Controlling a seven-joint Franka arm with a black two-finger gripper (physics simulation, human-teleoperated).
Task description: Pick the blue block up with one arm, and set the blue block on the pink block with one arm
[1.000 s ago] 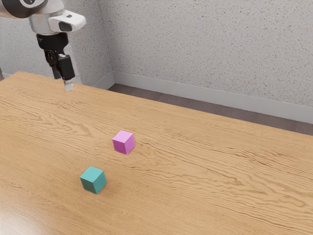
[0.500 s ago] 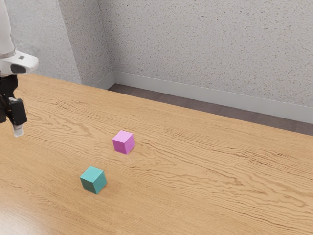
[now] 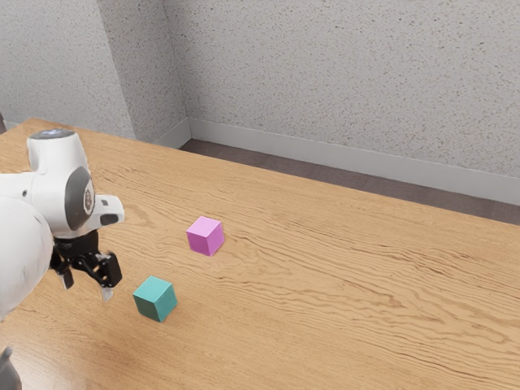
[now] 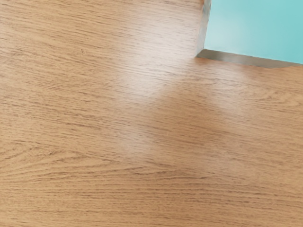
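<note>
The blue block (image 3: 154,298), teal in colour, sits on the wooden table (image 3: 341,276) toward its front. The pink block (image 3: 205,236) rests a short way behind it and to the exterior view's right, apart from it. My gripper (image 3: 85,286) hangs low over the table just to the exterior view's left of the blue block, open, with nothing between its fingers. In the wrist view a corner of the blue block (image 4: 255,28) lies off to one side of my hand, with bare wood under the hand.
The table stretches wide to the exterior view's right of the blocks. A grey wall (image 3: 341,73) and a strip of dark floor (image 3: 341,175) run behind the table's far edge.
My arm has swung down from high at the table's far left corner to low over the table beside the blue block. Neither block has moved.
</note>
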